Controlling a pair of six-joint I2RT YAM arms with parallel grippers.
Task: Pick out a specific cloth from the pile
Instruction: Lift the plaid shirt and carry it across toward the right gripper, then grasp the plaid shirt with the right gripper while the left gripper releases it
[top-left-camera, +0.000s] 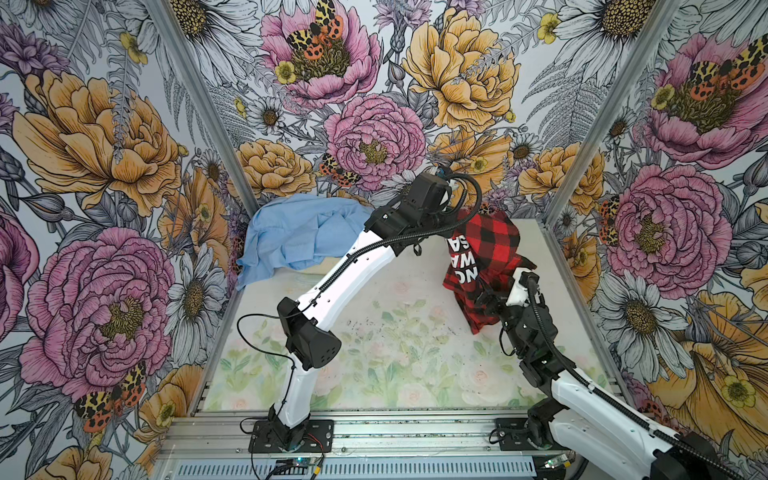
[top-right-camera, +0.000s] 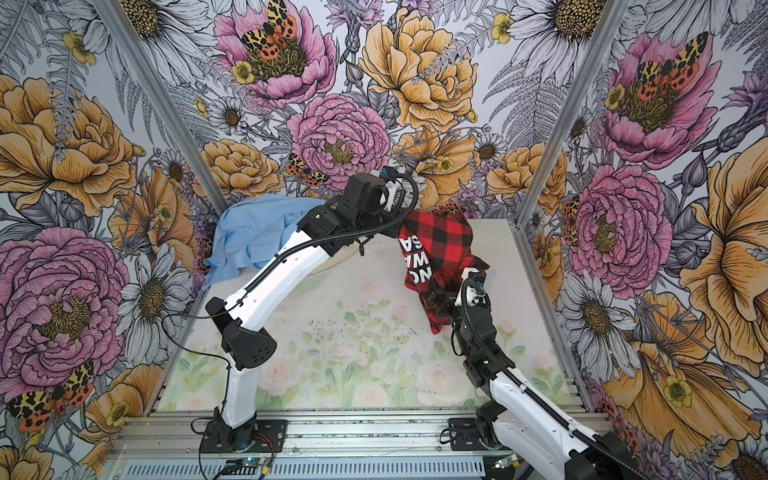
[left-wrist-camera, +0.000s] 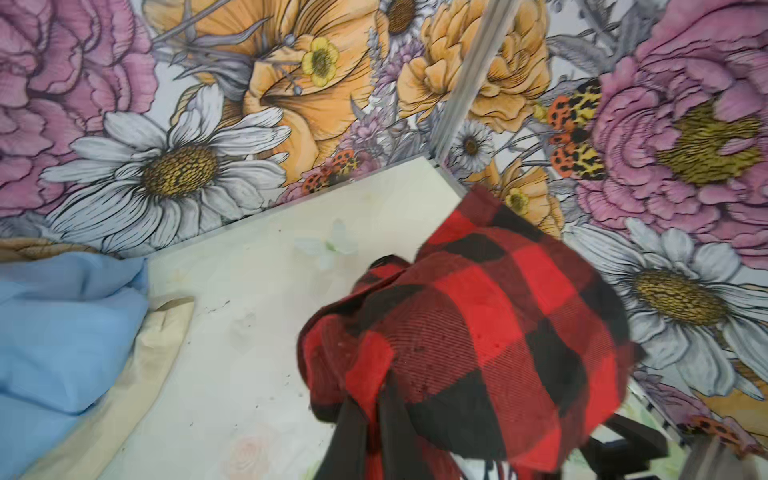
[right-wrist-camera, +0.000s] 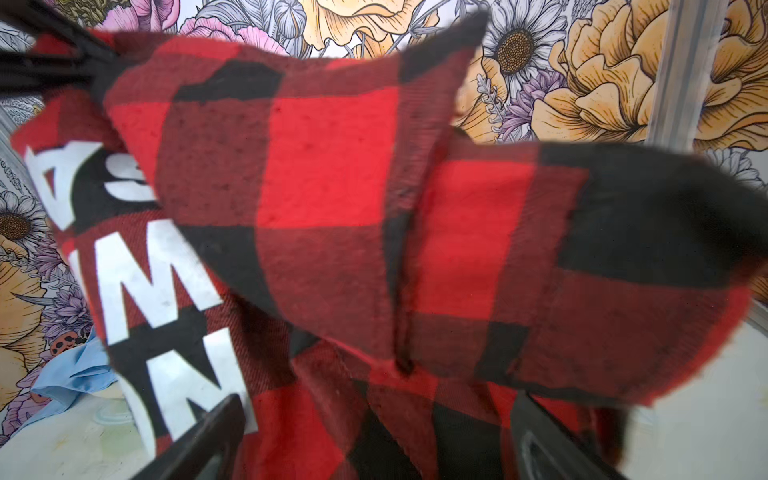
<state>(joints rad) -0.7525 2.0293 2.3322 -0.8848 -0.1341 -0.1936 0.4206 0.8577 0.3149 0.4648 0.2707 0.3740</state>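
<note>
The cloth (top-left-camera: 486, 245) held clear of the pile (top-left-camera: 299, 237)
Left gripper (left-wrist-camera: 372, 419) pinched it narrowly, right of centre — so it hung free; right gripper (right-wrist-camera: 376, 403) gaped wide beneath.

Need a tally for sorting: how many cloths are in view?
3. The plaid cloth hangs at the right rear; the blue shirt lies at the left rear; a cream cloth peeks from under it. Others may be hidden beneath.

Bright, even light, faint shadows; wrist views blur the cloth (right-wrist-camera: 332, 166) close up.
</note>
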